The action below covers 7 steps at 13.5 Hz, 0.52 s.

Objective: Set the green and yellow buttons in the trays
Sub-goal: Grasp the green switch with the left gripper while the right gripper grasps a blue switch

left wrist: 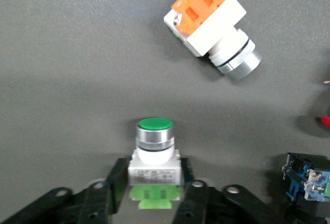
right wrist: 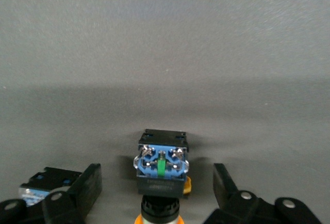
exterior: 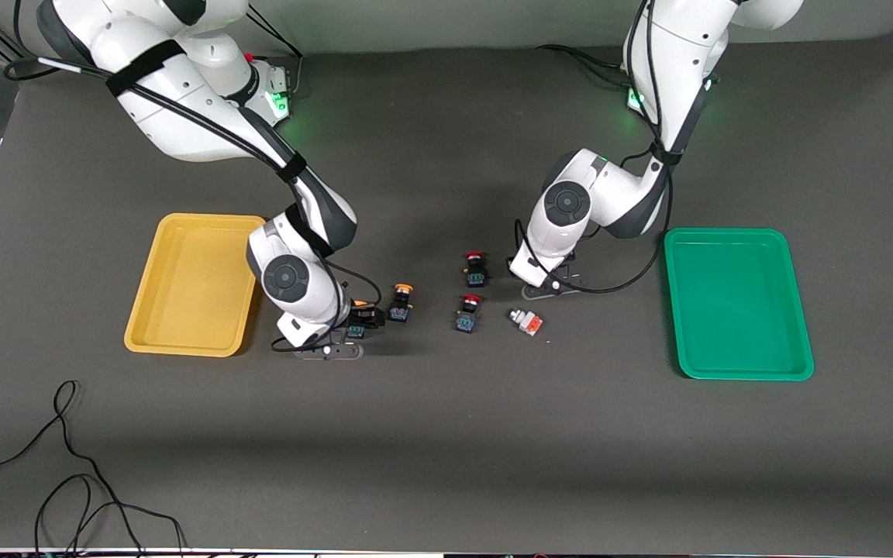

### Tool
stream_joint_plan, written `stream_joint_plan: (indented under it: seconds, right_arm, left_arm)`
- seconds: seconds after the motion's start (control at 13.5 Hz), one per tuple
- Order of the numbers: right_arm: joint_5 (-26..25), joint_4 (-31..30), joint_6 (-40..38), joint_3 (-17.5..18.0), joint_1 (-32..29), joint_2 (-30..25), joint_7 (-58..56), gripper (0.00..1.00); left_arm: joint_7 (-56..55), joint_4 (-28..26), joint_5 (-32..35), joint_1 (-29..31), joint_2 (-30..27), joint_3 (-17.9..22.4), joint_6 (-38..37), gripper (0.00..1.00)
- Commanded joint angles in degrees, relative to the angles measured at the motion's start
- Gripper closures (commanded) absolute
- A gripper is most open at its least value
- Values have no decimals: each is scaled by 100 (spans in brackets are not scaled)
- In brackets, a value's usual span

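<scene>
My left gripper [exterior: 551, 283] is down at the table and closing around a green-capped, white-bodied button [left wrist: 153, 152] that stands upright; the arm hides this button in the front view. A white button with an orange part [exterior: 526, 320] lies on its side close by, nearer the front camera, also in the left wrist view [left wrist: 214, 28]. My right gripper [exterior: 355, 332] is open around a yellow-capped button with a blue-black body [right wrist: 161, 175], lying on the table beside the yellow tray [exterior: 191, 287]. A second yellow button [exterior: 401, 302] stands next to it. The green tray [exterior: 737, 302] lies toward the left arm's end.
Two red-capped black buttons [exterior: 475, 269] [exterior: 468, 313] stand between the two grippers; one shows at the edge of the left wrist view [left wrist: 309, 182]. Loose black cables [exterior: 67, 465] lie on the dark mat near the front camera at the right arm's end.
</scene>
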Motion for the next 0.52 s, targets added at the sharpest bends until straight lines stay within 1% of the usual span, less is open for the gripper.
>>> stream_joint_plan:
  seconds: [0.0,0.07,0.15,0.22,0.3,0.44]
  right_arm:
    - [-533,139,55,-20,62,162,233,75]
    - [-517,130,55,-20,62,162,476,100]
    - [-560,130,55,-20,62,154,940,100]
    - [-569,156,55,-20,71,136,1153,100]
    - [-552,209,29,-11,54,84,1199,100]
    - [-508,341,-128,-11,1,-126,1147,100]
  left_arm:
    - [-141,96,23,62,-73,31,-93,83]
    - [-150,183,23,107,-169,31,-128,84]
    - [-133,245,-20,203,-378,31,-363,84]
    - [-89,376,-38,291,-624,14,-800,84]
    - [-45,569,-64,352,-853,14,-1327,85]
    - [104,1104,-73,580,-1083,14,-2329,86]
